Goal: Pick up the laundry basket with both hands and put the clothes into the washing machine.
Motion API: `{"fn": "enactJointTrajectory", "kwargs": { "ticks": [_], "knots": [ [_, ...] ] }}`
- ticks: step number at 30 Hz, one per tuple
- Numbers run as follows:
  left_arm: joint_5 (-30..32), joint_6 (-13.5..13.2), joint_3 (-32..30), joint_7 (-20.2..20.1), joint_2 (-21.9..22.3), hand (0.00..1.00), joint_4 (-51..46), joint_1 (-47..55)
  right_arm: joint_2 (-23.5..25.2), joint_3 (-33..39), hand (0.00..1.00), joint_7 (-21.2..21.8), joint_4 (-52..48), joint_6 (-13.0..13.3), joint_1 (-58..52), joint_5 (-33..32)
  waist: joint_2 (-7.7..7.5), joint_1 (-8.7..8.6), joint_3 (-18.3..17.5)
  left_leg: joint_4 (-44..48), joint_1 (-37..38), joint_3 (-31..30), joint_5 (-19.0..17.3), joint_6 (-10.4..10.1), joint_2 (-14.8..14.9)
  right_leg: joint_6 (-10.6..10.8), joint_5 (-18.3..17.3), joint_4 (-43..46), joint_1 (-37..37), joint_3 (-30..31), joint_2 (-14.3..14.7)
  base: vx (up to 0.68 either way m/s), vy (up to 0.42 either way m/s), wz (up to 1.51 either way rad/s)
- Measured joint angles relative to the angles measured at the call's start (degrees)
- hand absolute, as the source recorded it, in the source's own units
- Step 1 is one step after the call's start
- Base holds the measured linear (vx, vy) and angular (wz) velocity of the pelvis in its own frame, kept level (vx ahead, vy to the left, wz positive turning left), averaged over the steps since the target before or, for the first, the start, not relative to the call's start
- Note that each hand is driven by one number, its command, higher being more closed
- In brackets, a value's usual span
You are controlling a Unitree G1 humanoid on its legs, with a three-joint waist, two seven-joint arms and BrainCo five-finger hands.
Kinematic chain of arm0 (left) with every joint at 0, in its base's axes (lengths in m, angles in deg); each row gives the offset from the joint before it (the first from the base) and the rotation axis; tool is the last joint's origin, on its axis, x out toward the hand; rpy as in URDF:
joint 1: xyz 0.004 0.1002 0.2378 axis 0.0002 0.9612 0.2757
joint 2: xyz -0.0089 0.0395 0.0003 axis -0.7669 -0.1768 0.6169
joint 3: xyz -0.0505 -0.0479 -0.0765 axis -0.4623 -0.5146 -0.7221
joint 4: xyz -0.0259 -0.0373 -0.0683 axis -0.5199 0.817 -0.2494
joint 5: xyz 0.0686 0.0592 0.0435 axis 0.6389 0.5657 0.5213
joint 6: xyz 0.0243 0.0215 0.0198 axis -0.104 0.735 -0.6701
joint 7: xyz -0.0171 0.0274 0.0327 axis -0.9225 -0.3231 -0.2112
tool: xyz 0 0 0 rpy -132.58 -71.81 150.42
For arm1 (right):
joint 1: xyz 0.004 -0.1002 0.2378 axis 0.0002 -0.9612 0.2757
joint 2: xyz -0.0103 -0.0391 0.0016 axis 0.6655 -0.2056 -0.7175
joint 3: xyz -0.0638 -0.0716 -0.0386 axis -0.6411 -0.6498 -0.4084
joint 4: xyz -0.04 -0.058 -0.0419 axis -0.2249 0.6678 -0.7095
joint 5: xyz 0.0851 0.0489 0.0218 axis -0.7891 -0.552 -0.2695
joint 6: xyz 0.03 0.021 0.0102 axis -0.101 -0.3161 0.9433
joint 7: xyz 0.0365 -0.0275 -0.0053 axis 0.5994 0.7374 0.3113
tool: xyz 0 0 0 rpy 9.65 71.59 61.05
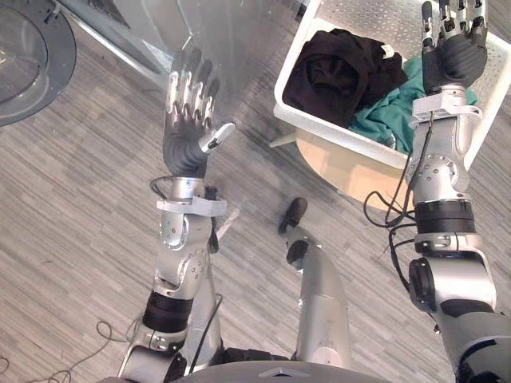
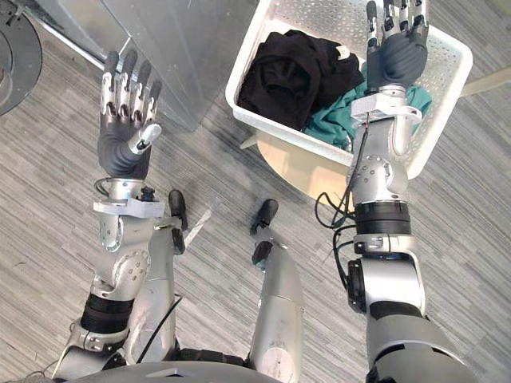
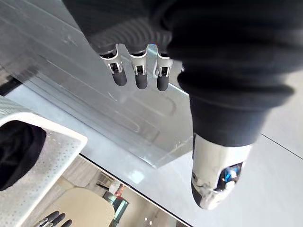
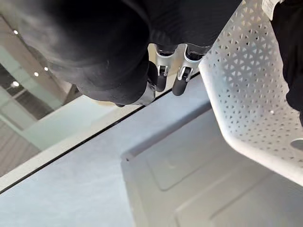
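Left eye view lets you see both of your hands held up, far apart from each other. Your left hand [image 1: 185,120] is wide open. Its fingers [image 3: 137,75] are straight and its thumb sticks out to the side. It holds nothing. Just past its fingers is the flat grey side of the washing machine [image 1: 231,40]. The round door [image 1: 28,56] of the machine is off to the left of this hand. Under the hand is the striped wood floor [image 1: 72,199].

Your right hand [image 1: 453,52] is open too, with straight fingers [image 4: 180,80], and it has hold of nothing. It hangs over the white laundry basket [image 1: 367,16], on the basket's right side. In the right wrist view the basket's wall, full of little holes, is very close beside the fingertips. You cannot tell if they touch it.

The clothes are inside the basket. A pile of black clothes [image 1: 339,72] lies to the left of your right hand. Some blue-green clothes [image 1: 391,112] lie right next to that hand's wrist, and they touch the black pile.

The basket sits on a small tan desk [image 1: 343,167]. The desk's edge peeks out from under the basket's near side. The basket is well to the right of your left hand, with the corner of the washing machine between them. In the left wrist view you can see one white corner of the basket, with black cloth inside it.
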Motion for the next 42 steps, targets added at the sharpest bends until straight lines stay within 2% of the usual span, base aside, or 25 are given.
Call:
{"fn": "enactJointTrajectory", "kwargs": {
  "ticks": [2, 3, 6, 10, 14, 17, 20, 24, 29, 34, 36, 38, 39, 40, 41, 42],
  "knots": [
    [0.04, -0.16, 0.17, 0.11, -1.11, 0.0, -0.67, -2.18, 0.03, 0.07, 1.0, 0.12, -0.73, 0.01, -0.85, 0.0, 0.0, -0.45, 0.0, 0.76, 0.01, 0.2, -0.53, 0.19, 0.2, 0.18, 0.13, -0.02, 0.2, 0.24, 0.06, 0.02, 0.02, -0.08],
    [0.11, -0.37, 0.19, 0.56, -1.95, 0.0, -1.5, -3.48, 0.03, 0.07, 0.0, 0.13, -0.73, 0.0, -0.88, 0.08, -0.01, -0.82, 0.0, 1.11, -0.02, 0.25, -0.82, 0.25, 0.26, 0.43, 0.12, -0.21, 0.23, 0.38, 0.07, 0.0, 0.02, -0.05],
    [1.36, -0.68, 0.97, 1.5, -4.03, 0.0, -1.73, -6.06, -0.89, -1.88, 0.0, 0.24, -0.69, -0.46, -1.42, 1.09, -0.02, -1.2, 0.01, 1.44, -0.08, 0.47, -1.57, 0.04, 0.59, 0.83, 0.12, -1.2, 0.44, 0.37, 0.12, -0.02, 0.018, -0.1],
    [3.54, -0.68, 4.33, 1.45, -6.22, 0.0, -1.72, -8.96, -5.26, -8.03, 0.0, 1.0, 2.29, -4.95, -2.23, 9.61, -0.03, -1.27, 0.01, 1.39, -0.3, 0.69, -1.89, 0.47, 0.88, 1.24, 1.33, -3.22, 1.26, -1.03, 0.02, 0.0, 0.023, -0.07],
    [3.29, -0.68, 6.12, 1.02, -6.2, 0.0, -1.72, -9.53, -7.48, -15.54, 0.0, 1.06, 14.29, -9.19, 2.78, 21.45, -0.04, -1.39, 0.02, 0.5, -1.49, 0.01, -1.21, 0.59, 0.82, 0.98, 2.84, -5.79, 1.68, -2.39, 0.58, 0.03, 0.017, 0.06],
    [2.62, -0.58, 7.23, 1.0, -6.04, 0.0, -1.71, -9.52, -7.61, -21.37, 0.0, 0.11, 22.74, -11.01, 10.01, 26.82, -0.08, -1.1, 0.04, -1.16, -2.56, -0.66, -0.07, 0.49, 0.56, 0.22, 4.15, -7.84, 1.51, -3.54, 0.99, 0.02, 0.001, 0.13],
    [2.25, -0.56, 6.83, 1.14, -5.67, 0.0, -1.78, -9.71, -7.51, -25.45, 0.0, -1.41, 27.02, -11.3, 16.2, 27.69, -0.09, -0.9, 0.04, -2.92, -3.6, -1.41, 1.08, 0.21, 0.23, 0.06, 4.37, -8.96, 0.95, -4.74, 1.27, 0.03, -0.027, 0.17],
    [2.25, -0.47, 6.57, 1.3, -4.68, 0.0, -1.82, -9.66, -7.33, -26.42, 0.0, -2.66, 29.91, -11.21, 22.06, 30.25, -0.19, -0.72, 0.1, -4.42, -5.52, -1.97, 2.46, -0.09, 0.25, -0.24, 5.27, -10.79, -0.42, -5.71, 1.95, 0.04, -0.034, 0.09],
    [1.95, -0.45, 6.33, 1.3, -1.89, 0.0, -3.16, -8.83, -7.32, -26.91, 0.0, -4.98, 34.9, -11.24, 25.26, 37.7, -0.21, -0.42, 0.11, -6.17, -5.51, -2.68, 3.37, -0.52, 0.5, -0.32, 5.6, -12.19, -0.23, -6.26, 2.66, 0.05, -0.035, 0.03],
    [-0.2, -0.45, 5.14, 1.29, -0.02, 0.0, -4.55, -7.88, -7.27, -27.44, 0.0, -6.3, 39.2, -11.29, 27.93, 45.84, -0.23, 0.24, 0.12, -10.0, -5.38, -3.04, 5.8, -1.03, 0.46, -0.79, 6.35, -14.47, -0.22, -7.61, 3.57, 0.04, -0.038, 0.08],
    [-0.64, -0.43, 4.46, 1.29, 0.13, 0.0, -4.74, -7.72, -7.18, -29.14, 0.0, -6.37, 41.27, -11.24, 29.43, 49.63, -0.32, 0.25, 0.13, -11.93, -5.1, -3.37, 7.07, -1.28, 0.24, -0.95, 6.46, -14.93, -0.23, -8.13, 3.69, 0.06, -0.033, 0.16],
    [-1.19, -0.1, 4.76, 1.2, 0.12, 0.0, -6.55, -7.13, -7.11, -34.78, 0.0, -6.34, 44.34, -11.21, 31.82, 55.05, -0.44, -0.03, 0.05, -14.52, -4.72, -4.15, 8.59, -1.36, -0.27, -1.0, 6.48, -15.3, -0.23, -9.05, 3.63, 0.07, -0.024, 0.18],
    [-1.19, -0.08, 4.85, 1.16, 0.11, 0.0, -6.68, -7.15, -7.16, -35.29, 0.0, -6.32, 44.67, -11.22, 32.04, 55.56, -0.5, -0.01, 0.02, -14.86, -4.66, -4.24, 8.79, -1.41, -0.34, -1.0, 6.48, -15.33, -0.24, -9.14, 3.62, 0.06, -0.018, 0.18],
    [-1.31, 0.08, 5.01, 0.98, 0.1, 0.0, -7.15, -7.05, -7.2, -37.6, 0.0, -6.3, 45.52, -11.28, 32.59, 58.22, -1.15, 0.08, -0.33, -16.18, -4.38, -4.48, 9.27, -1.31, -0.49, -1.02, 6.45, -15.56, -0.27, -9.43, 3.65, 0.06, -0.023, 0.1],
    [-2.12, 0.36, 5.14, 0.69, 0.08, 0.0, -7.23, -6.9, -7.05, -39.62, 1.0, -6.09, 45.91, -11.3, 32.42, 59.26, -1.88, 0.29, -0.8, -17.04, -4.18, -4.54, 9.42, -1.66, -0.57, -1.08, 6.48, -15.88, -0.28, -9.53, 3.71, 0.06, -0.026, 0.09],
    [-2.4, 0.48, 5.22, 0.61, 0.07, 0.0, -7.23, -6.88, -7.03, -40.06, 1.0, -6.0, 46.0, -11.32, 32.32, 59.27, -2.06, 0.32, -0.96, -17.23, -4.18, -4.58, 9.47, -1.71, -0.58, -1.1, 6.48, -15.95, -0.29, -9.55, 3.73, 0.05, -0.03, 0.06]
  ]
}}
